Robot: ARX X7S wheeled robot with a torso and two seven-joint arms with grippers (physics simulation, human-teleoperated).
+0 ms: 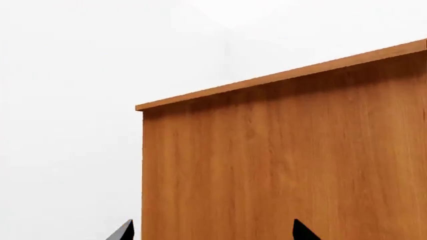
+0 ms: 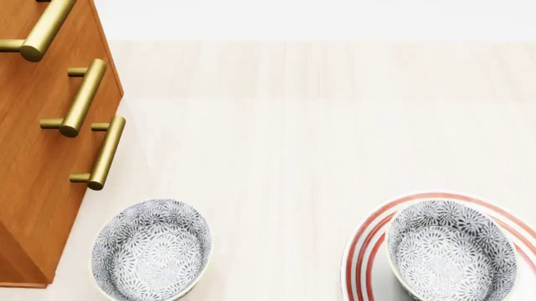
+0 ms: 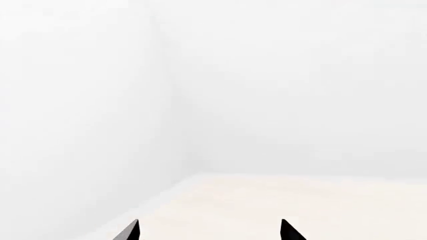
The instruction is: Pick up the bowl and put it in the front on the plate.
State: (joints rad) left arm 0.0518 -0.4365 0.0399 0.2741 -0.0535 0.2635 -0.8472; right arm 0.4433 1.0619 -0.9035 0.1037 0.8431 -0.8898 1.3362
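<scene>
Bowl (image 2: 452, 251) sits on plate (image 2: 362, 257); left gripper (image 1: 212, 231) and right gripper (image 3: 209, 231), fingertips spread, hold nothing.

Black pointed fingertips (image 1: 123, 232) (both wrist views), matte, plain

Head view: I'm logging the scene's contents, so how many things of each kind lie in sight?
Floral bowls: 2, one on the bare surface, one on the plate.
Red-ringed plate: 1.
Wooden cabinet: 1.
Brass handles: 3.
Total: 7.
</scene>
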